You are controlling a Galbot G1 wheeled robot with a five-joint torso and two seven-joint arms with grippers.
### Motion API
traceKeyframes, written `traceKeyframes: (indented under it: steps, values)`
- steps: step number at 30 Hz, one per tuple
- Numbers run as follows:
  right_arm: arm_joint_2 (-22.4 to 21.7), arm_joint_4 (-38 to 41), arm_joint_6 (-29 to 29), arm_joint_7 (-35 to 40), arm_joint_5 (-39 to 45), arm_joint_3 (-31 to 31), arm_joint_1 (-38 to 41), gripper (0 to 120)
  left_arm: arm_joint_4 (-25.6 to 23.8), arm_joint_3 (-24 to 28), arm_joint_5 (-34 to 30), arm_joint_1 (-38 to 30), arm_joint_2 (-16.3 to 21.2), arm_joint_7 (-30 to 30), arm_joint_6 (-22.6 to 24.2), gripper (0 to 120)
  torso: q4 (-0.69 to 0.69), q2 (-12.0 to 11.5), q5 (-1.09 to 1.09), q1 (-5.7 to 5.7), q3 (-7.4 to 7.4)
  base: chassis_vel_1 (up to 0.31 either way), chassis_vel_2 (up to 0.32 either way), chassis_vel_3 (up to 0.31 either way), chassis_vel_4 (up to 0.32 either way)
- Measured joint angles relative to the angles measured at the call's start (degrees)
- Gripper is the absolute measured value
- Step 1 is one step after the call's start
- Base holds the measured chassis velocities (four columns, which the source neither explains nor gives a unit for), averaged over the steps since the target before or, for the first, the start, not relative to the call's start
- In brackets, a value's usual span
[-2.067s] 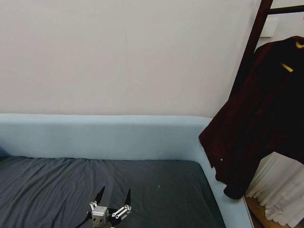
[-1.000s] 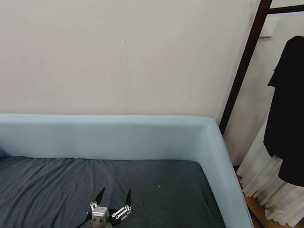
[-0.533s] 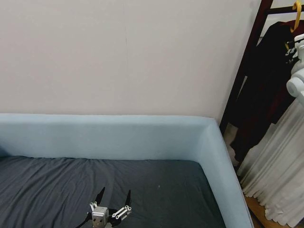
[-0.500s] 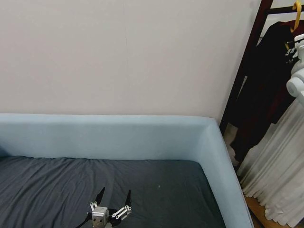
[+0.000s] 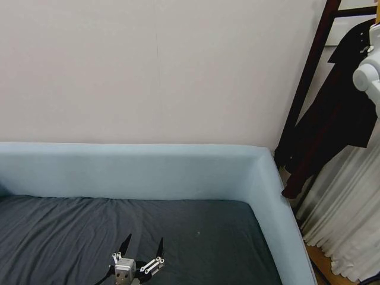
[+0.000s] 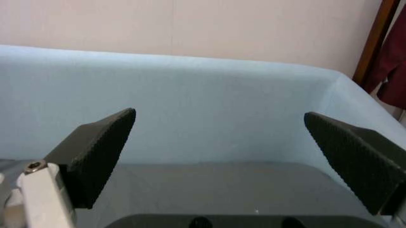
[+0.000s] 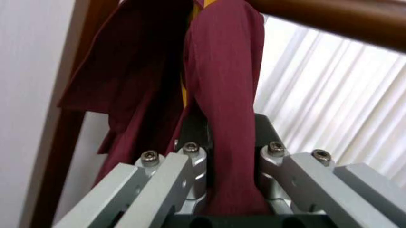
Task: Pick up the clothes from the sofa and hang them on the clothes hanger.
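Observation:
A dark red garment [image 5: 332, 119] hangs at the wooden clothes rack [image 5: 313, 65] on the far right, beyond the sofa's end. In the right wrist view my right gripper [image 7: 229, 159] is shut on a fold of this garment [image 7: 222, 71], just under the rack's bar [image 7: 330, 19]. A yellow hanger [image 7: 184, 92] shows inside the cloth. My white right arm [image 5: 367, 74] is raised beside the garment. My left gripper [image 5: 138, 260] hovers open over the sofa's dark grey seat [image 5: 208, 237], with nothing between its fingers [image 6: 101, 152].
The light blue sofa backrest [image 5: 130, 172] runs across the view and its right arm [image 5: 279, 214] ends near the rack. A white curtain [image 5: 344, 219] hangs behind the rack. A plain wall stands behind the sofa.
The garment was carried from over the sofa's right arm up to the rack. In the last half second my right arm rose a little and the cloth swung. The left gripper stayed still.

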Motion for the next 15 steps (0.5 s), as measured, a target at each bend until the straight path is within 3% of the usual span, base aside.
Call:
traceKeyframes:
  steps: [6,15]
  values:
    - [4.59,-5.46,-0.37,1.01,0.33,-1.48,3.21,9,0.00,0.00,0.00,0.00,0.00,0.01,0.00,100,0.02,0.00,-0.02,0.00,0.00,0.000,0.000,0.000,0.000]
    - [7.57,-10.68,-0.99,3.05,6.71,-0.67,4.41,9,0.00,0.00,0.00,0.00,0.00,0.01,0.01,100,-0.02,0.00,0.01,0.00,-0.01,0.000,0.000,0.000,0.000]
